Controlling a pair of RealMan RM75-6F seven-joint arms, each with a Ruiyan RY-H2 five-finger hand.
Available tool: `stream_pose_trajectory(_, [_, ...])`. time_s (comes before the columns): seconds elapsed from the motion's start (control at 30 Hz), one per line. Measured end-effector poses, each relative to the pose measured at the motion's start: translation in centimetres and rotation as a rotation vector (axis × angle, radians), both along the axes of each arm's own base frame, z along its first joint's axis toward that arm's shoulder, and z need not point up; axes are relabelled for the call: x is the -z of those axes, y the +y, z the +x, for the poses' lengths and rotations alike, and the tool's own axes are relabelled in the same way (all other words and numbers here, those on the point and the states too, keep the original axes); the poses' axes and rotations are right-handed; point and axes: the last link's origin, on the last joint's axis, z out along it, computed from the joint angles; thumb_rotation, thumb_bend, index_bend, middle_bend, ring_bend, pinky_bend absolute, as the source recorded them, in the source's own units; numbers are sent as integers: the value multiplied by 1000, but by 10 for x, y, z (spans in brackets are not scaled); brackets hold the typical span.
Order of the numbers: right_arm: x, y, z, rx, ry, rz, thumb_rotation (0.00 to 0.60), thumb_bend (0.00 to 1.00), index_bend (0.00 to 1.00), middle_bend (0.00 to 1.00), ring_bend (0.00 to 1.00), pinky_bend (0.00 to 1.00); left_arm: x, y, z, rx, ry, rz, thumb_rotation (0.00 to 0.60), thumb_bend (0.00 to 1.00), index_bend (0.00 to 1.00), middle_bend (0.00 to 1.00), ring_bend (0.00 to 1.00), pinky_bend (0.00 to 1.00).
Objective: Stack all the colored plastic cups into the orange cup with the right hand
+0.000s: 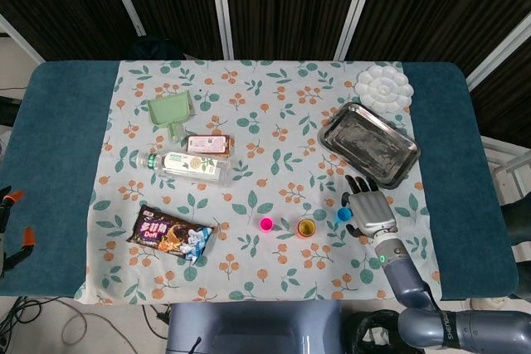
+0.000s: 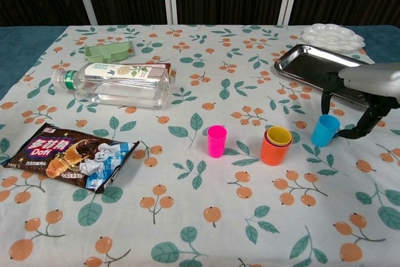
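**Right hand lowered beside the blue cup**

A table covered with a leaf-and-berry patterned cloth [image 2: 187, 229] was seen before dark curtains. Near the middle of the chest view stood the orange cup [image 2: 275, 148], with a yellow cup [image 2: 279, 136] already nested inside it. A pink cup [image 2: 217, 141] stood apart to its left, and a blue cup [image 2: 325, 130] just to its right. The right hand [image 1: 370, 211] was placed at the right edge of the frame, immediately beside the blue cup; its fingers [image 2: 369, 123] were spread and curved around the cup's far side, and nothing was held yet. Whether a finger was touching the cup could not be told. The left hand was shown only at the left edge of the head view.

The step in hand was judged to be the grasp of the blue cup. Next, the fingers would need to be closed on its wall, and the cup lifted and lowered upright into the yellow one. The pink cup remained to be stacked afterwards.
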Motion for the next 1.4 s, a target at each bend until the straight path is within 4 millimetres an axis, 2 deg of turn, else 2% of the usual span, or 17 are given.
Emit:
stream_pose_trajectory(0.97, [7,-3,1,6,-24,-7,600,383,491,0,15,87,1,0,0,6,-5,-2,600,467,180,67,0,9])
stream_pose_trajectory(1.23, [-5,-6,9,-1,-57,-29,600,383,499,0,16,87,0,0,0,2,-5,-2,600,467,180,67,0,9])
stream_pose_trajectory(1.4, [-23,-3,20,-9,-93,-8,600,383,499,0,16,87,1,0,0,3,-5,-3,600,467,180,67,0,9])
